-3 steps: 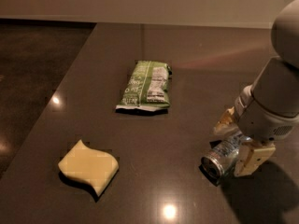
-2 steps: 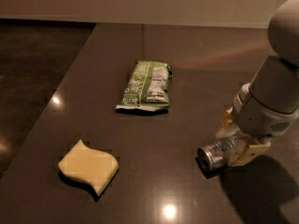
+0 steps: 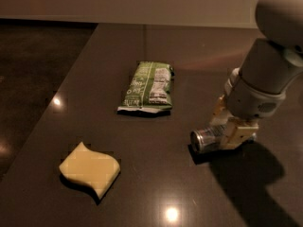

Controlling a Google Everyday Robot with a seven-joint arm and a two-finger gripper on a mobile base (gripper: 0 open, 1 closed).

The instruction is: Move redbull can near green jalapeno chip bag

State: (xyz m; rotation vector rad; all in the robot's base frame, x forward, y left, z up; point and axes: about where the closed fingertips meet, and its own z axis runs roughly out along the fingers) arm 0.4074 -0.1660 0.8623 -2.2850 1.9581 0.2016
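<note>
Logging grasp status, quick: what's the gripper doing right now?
Gripper: closed on the redbull can, which is held sideways, low at the table, to the right of the green jalapeno chip bag.

Arm on my feed: fat, smooth light-grey shells in 2 segments. The upper one is rounded like a dome, the lower one a thick cylinder with a paler ring band at its wrist end. End effector (image 3: 223, 132) sits low at the right of my view, close to the desk (image 3: 189, 56): 2 blocky tan-yellow fingers (image 3: 240, 133) under the grey wrist.
</note>
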